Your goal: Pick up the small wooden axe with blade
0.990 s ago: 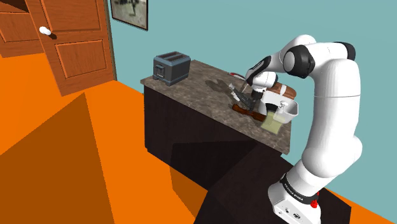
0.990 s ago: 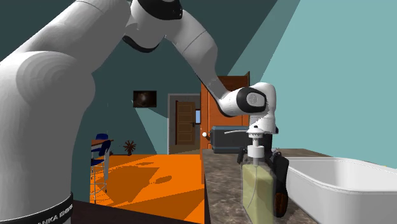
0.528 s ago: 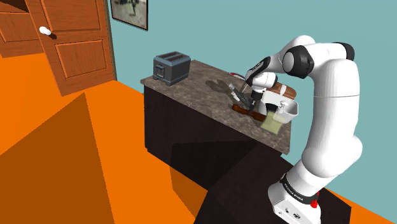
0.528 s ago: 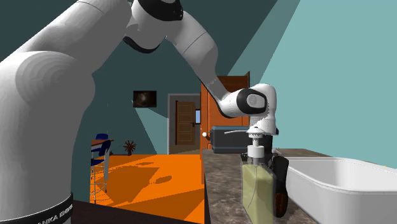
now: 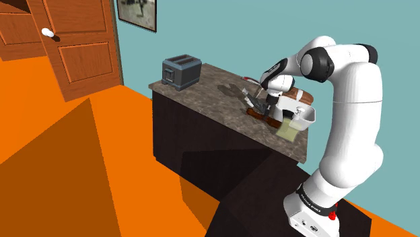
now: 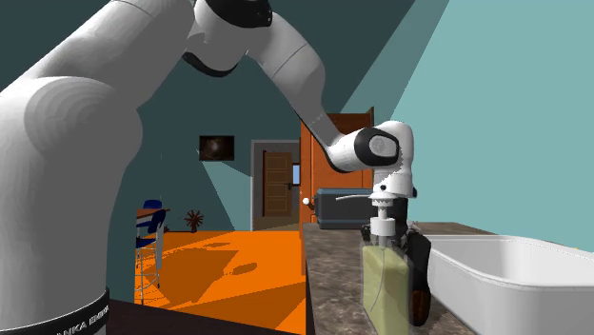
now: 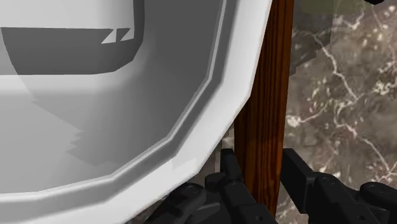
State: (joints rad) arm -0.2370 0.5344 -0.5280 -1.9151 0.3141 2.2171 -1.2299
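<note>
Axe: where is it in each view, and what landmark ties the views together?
Shoulder view: axe on the counter under the gripper, beside the sink.
Second exterior view: dark shape between soap bottle and sink.
Wrist view: brown handle between the fingers, beside the sink rim.
Shared landmark: the white sink.

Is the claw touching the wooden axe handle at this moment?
Touching. In the wrist view the wooden axe handle runs between the two fingers of the claw, and both sit flush against its sides with no gap visible.
</note>
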